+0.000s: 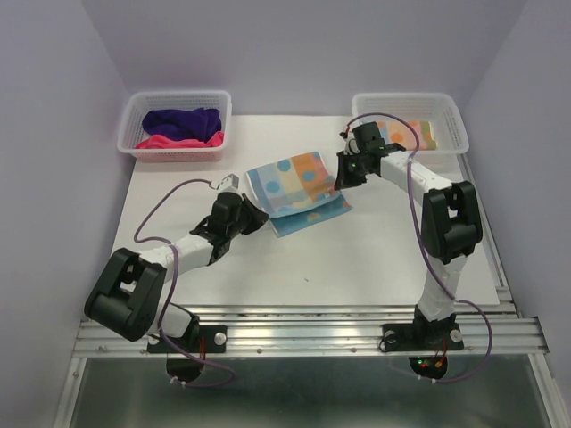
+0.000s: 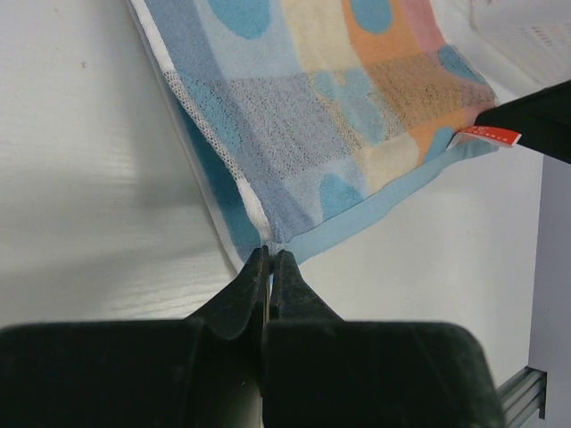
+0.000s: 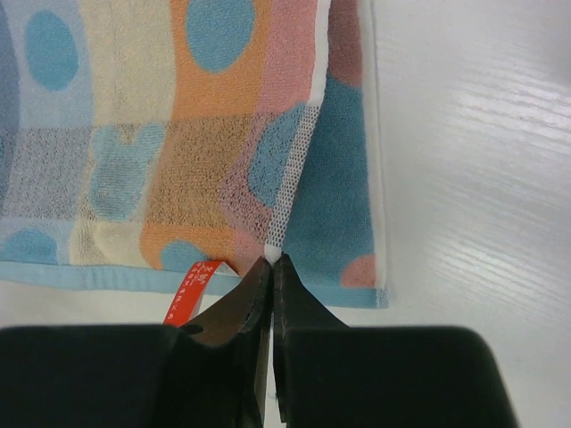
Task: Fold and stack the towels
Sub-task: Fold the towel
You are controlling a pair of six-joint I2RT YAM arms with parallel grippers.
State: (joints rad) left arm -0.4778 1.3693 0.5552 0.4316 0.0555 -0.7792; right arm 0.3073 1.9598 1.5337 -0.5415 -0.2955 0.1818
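The light blue spotted towel (image 1: 294, 185) lies partly folded on the white table, its upper layer lifted over the lower one. My left gripper (image 1: 257, 218) is shut on its near-left corner; in the left wrist view (image 2: 270, 252) the jaws pinch the towel's (image 2: 339, 116) edge. My right gripper (image 1: 343, 175) is shut on the right corner; in the right wrist view (image 3: 270, 260) the jaws pinch the towel's (image 3: 178, 134) white hem beside a red tag (image 3: 189, 287). A dark purple towel (image 1: 183, 120) and a pink-red towel (image 1: 178, 141) lie in the left basket (image 1: 132, 111).
A second white mesh basket (image 1: 455, 114) stands at the back right with a spotted cloth (image 1: 419, 134) in it. The table's front edge meets a metal rail (image 1: 312, 332). Purple walls close in both sides.
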